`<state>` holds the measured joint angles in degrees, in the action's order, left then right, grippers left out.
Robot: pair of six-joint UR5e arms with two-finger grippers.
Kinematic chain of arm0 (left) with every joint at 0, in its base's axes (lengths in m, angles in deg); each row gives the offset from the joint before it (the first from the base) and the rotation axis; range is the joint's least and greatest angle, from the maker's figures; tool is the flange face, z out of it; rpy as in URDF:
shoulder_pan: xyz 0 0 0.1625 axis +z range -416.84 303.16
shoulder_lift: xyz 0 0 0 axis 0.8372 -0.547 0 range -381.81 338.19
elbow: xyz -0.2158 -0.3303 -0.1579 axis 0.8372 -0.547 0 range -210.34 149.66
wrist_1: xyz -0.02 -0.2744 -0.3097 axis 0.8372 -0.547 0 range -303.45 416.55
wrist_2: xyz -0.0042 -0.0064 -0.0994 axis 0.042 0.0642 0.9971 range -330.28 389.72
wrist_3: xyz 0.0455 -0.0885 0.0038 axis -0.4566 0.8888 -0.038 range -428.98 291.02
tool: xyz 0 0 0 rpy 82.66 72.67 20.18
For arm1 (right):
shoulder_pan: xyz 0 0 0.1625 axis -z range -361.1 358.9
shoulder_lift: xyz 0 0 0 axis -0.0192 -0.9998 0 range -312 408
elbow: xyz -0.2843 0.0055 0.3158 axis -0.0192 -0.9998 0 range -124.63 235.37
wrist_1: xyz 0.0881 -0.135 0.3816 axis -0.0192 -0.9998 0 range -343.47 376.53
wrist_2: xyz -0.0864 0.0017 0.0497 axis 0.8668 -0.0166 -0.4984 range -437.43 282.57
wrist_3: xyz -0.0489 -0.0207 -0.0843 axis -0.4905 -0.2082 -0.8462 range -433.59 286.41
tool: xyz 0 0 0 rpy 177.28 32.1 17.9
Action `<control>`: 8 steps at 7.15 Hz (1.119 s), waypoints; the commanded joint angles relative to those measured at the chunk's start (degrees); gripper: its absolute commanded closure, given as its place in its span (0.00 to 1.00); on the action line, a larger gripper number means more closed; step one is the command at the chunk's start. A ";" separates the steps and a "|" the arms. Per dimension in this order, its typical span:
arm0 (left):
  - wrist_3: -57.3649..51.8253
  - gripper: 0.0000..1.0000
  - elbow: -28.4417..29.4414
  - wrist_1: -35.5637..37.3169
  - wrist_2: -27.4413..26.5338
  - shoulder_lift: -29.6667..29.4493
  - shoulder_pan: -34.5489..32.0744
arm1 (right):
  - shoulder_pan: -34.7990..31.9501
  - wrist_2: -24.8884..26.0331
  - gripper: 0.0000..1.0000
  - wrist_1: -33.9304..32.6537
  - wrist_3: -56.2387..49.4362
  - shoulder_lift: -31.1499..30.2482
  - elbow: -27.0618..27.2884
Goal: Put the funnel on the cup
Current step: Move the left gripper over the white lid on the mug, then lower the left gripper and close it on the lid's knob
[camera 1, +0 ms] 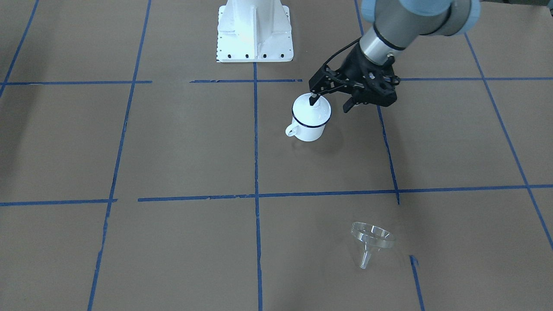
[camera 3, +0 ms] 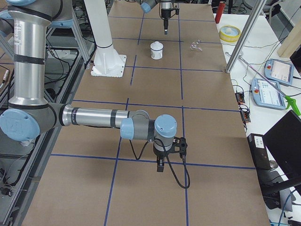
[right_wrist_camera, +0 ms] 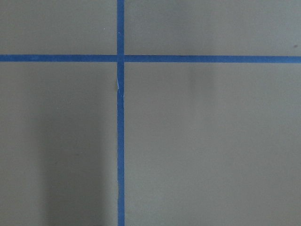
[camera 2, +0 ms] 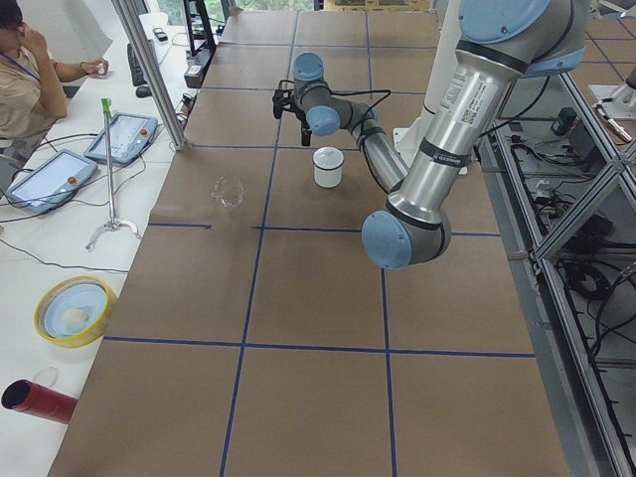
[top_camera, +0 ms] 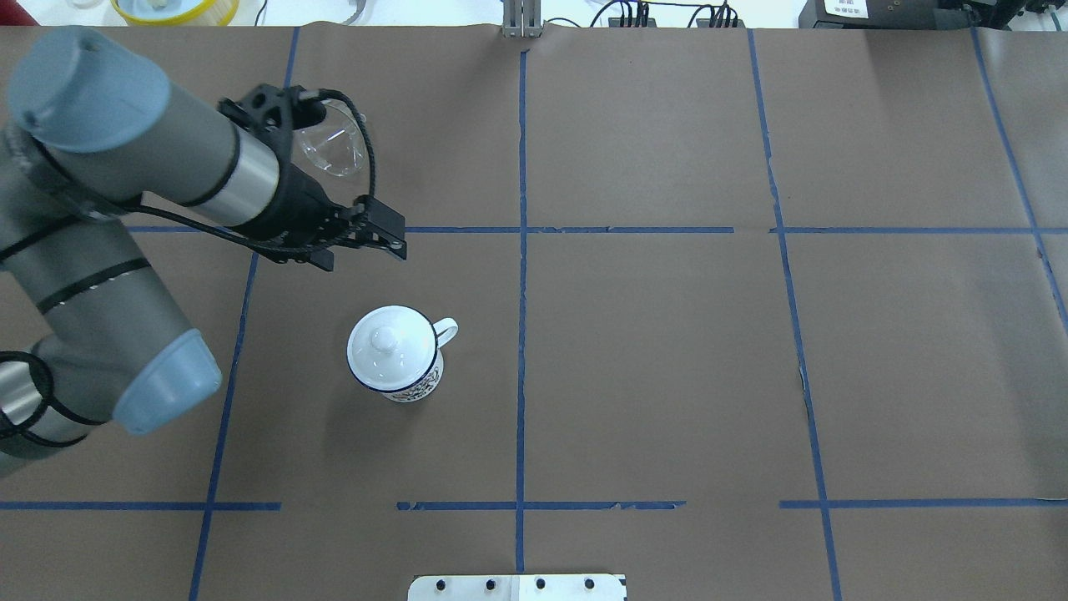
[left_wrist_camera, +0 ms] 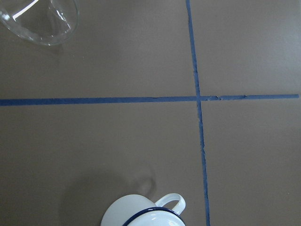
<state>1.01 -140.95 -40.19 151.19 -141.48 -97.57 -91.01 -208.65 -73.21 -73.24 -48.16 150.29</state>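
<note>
Nearest the table's end on the robot's right, the right end effector (camera 3: 160, 167) hangs low over the brown paper-covered surface (top_camera: 667, 376), pointing down above a crossing of blue tape lines (right_wrist_camera: 120, 58); whether its fingers are spread or pressed together cannot be told, since only the side view shows it. Farther along, on the robot's left half of the surface, the cup (top_camera: 410, 391) stands upright, a white mug with a dark blue rim, its loop handle (top_camera: 448, 330) turned toward the robot's right. A round white lid (top_camera: 385, 342) with a knob sits on top of it, covering its mouth. Beyond the cup, away from the robot, the left end effector (top_camera: 360, 255) hovers above the surface with its two black fingers spread wide and empty, touching neither cup nor funnel. Farther out still, the funnel (camera 1: 370, 242) lies on its side on the surface, clear plastic, well apart from the cup, its wide mouth turned toward the robot and its narrow spout (camera 1: 365, 260) pointing away; in the overhead view the left wrist partly hides it
</note>
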 commanded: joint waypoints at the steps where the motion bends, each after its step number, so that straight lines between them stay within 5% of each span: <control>1: 4.35 0.00 -0.05 10.84 -7.17 -3.64 7.12 | 0.00 0.00 0.00 0.00 0.00 0.00 0.00; 2: 4.63 0.00 -0.57 14.09 -12.78 -3.64 10.20 | 0.00 0.00 0.00 0.00 0.00 0.00 0.00; 5: 5.51 0.00 -1.89 17.46 -14.24 -2.94 10.93 | 0.00 0.00 0.00 0.00 0.00 0.00 0.00; 7: 5.95 0.17 -1.37 17.37 -14.33 -2.94 11.19 | 0.00 0.00 0.00 0.00 0.00 0.00 0.00; 8: 5.95 0.17 -1.19 17.29 -14.33 -2.85 11.19 | 0.00 0.00 0.00 0.00 0.00 0.00 0.00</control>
<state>6.83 -142.44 -22.84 136.91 -144.41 -86.46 -91.01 -208.65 -73.21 -73.24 -48.16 150.29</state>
